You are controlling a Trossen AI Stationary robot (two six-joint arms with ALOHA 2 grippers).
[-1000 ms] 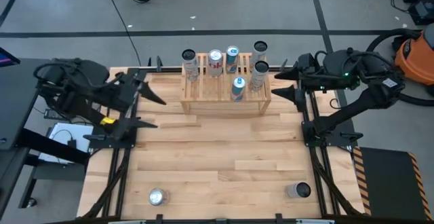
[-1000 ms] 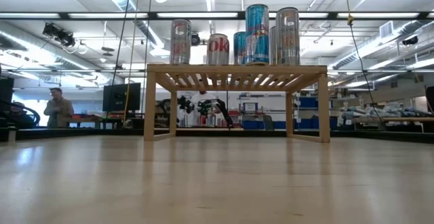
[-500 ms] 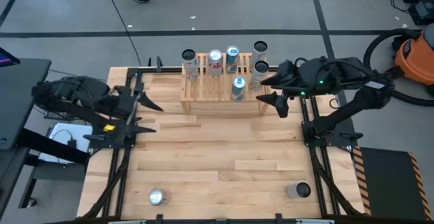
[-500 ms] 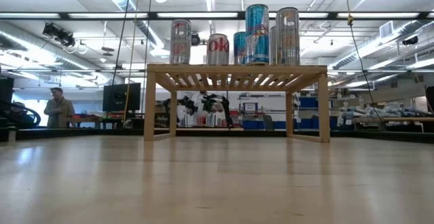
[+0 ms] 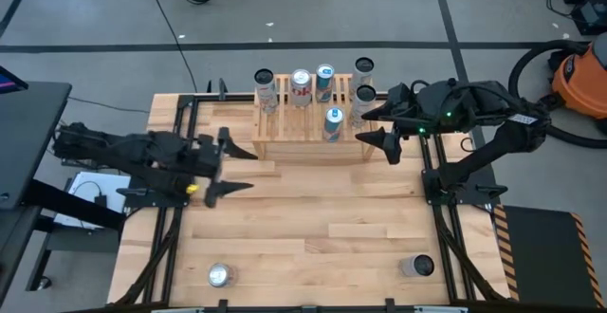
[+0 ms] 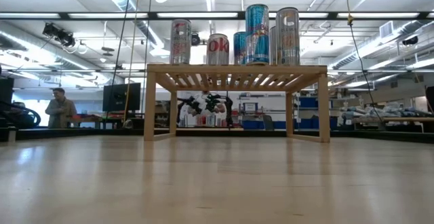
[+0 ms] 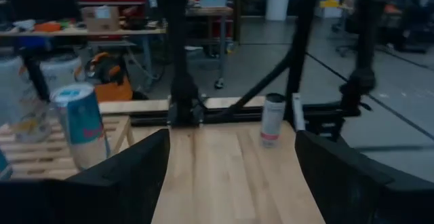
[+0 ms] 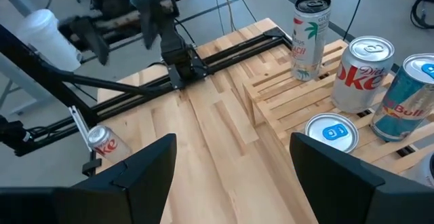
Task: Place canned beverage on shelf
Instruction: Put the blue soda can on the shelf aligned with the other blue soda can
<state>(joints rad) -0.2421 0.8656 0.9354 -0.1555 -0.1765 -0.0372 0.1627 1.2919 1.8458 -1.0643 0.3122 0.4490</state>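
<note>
Table (image 5: 303,218) fills centre frame. Shelf (image 5: 285,140) upper centre, six cans on its slats. Left gripper (image 5: 230,169) mid-left, fingers apart, empty. Right gripper (image 5: 376,123) at shelf's right end, fingers apart, empty. Two cans (image 5: 220,274) (image 5: 417,266) stand bottom left, bottom right.

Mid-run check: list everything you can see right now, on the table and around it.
shelf: one, light wood, far middle of the table
cans on shelf: six, silver, red-lettered and blue, upright on the slats
loose cans: two, silver, one near each front corner
vacuum: one, orange, floor right of the table
person: one, dark top, far back in the room
left claw: dark, open, left of the shelf
right claw: dark, open, at the shelf's right end
</note>
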